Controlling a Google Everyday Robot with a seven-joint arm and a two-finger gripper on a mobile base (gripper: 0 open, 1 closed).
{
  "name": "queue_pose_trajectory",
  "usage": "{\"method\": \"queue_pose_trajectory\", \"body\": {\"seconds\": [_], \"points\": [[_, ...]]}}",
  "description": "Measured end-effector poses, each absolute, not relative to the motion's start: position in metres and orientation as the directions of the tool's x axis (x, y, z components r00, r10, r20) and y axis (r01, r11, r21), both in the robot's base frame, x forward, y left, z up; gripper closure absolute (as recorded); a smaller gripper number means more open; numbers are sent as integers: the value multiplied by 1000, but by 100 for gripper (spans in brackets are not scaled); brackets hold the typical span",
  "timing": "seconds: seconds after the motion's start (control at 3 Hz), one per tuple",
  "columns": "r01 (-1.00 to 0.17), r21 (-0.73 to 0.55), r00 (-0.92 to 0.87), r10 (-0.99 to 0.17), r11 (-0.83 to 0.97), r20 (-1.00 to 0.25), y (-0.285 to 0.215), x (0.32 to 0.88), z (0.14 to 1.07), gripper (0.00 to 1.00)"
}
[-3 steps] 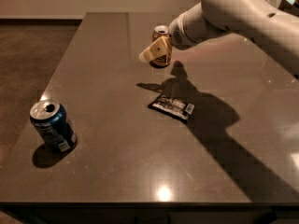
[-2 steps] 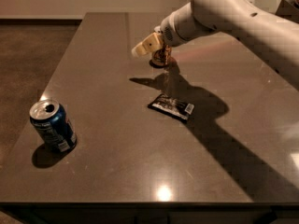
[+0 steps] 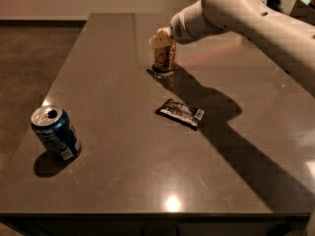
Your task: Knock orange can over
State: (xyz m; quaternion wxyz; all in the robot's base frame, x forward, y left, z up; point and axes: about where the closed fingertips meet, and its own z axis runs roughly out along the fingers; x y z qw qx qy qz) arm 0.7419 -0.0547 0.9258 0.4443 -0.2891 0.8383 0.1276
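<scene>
Dark grey table [image 3: 113,146] carries the orange can [image 3: 164,61] upright near its far middle, so I judge a sideways shove high on the can would tip it most surely. White arm [image 3: 246,14] reaches in from the right, angled down-left. Its claw [image 3: 162,37] sits at the can's top; how far open it is I cannot tell.

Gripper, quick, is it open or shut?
Gripper: at the top of the upright orange can; open or shut cannot be told.
</scene>
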Motion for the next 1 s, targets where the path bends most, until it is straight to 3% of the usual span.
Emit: {"method": "queue_pose_trajectory", "body": {"seconds": [0.33, 0.67, 1.0], "points": [[-599, -52, -429, -375, 799, -822, -56, 740, 931, 64], [-639, -100, -417, -453, 762, -788, -48, 726, 943, 87], [-689, -204, -391, -594, 696, -703, -34, 716, 969, 100]]}}
